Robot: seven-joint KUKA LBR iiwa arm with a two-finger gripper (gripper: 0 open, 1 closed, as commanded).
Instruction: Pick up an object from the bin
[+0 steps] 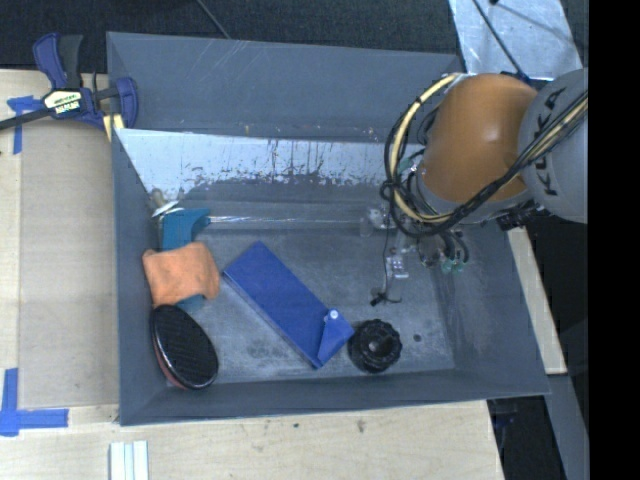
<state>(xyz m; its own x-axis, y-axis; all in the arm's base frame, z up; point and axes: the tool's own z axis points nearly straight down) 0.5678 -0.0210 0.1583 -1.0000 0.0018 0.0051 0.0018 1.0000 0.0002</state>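
Observation:
My gripper (395,266) hangs below the orange-covered wrist, over the right part of the bin floor. Just in front of it and slightly left lies a black round cap-like thing (375,346), apart from the gripper. Left of the cap a flat blue rectangular pad (280,298) lies at a slant, its near corner folded up beside the cap. Nothing shows between the gripper's tips.
At the bin's left side sit an orange cloth-like lump (180,273), a teal-blue thing (182,228) behind it, and a black oval brush with a red rim (185,349) in the front-left corner. Bare floor lies around the gripper.

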